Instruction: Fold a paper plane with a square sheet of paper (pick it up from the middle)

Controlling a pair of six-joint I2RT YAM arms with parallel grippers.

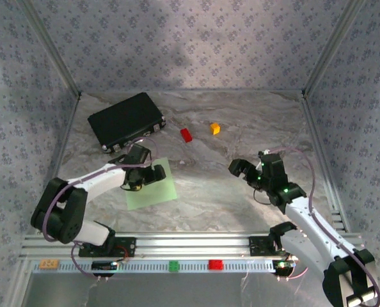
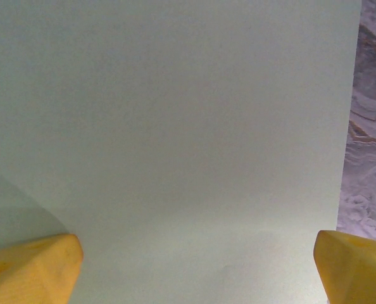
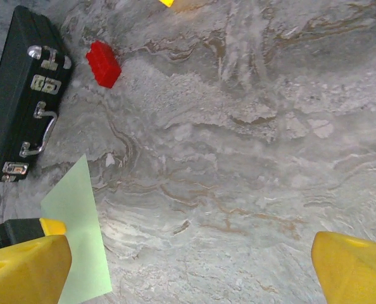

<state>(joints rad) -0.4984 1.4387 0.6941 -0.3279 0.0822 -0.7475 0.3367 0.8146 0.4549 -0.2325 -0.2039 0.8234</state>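
Top view, left tool: my left tool [image 1: 146, 178] hangs right over the square sheet of paper [image 1: 157, 193], jaws spread wide, nothing in them.
Top view, sheet: it lies flat on the table [image 1: 228, 204], near-left of centre, turned a little off square to the table edges. No fold that I can make out, so by my read the plane is not started.
Top view, right tool: my right tool [image 1: 246, 171] sits well apart to the right, also released and empty, pointing back toward the sheet.
Top view, bystanders: black case [image 1: 126, 119] just beyond the sheet, red block [image 1: 186, 134] and yellow block [image 1: 215, 128] to the right of the case.
Left wrist, sheet: pale green paper [image 2: 175, 139] covers nearly everything below the camera; a strip of table shows along the right.
Left wrist, fingers: one yellow finger [image 2: 30, 269] is over the paper, the other sits at the sheet's right edge. Wide open, gripping nothing.
Left wrist, the relation that matters: the sheet is straight below the tool, but I judge I'm off toward that edge, not over the middle. A shift inward looks needed before pinching.
Right wrist, sheet: only a strip shows, low left beside my left-hand finger; bare table lies between the open jaws.
Right wrist, verdict: the left arm is plainly nearer, so the pick looks like its job.
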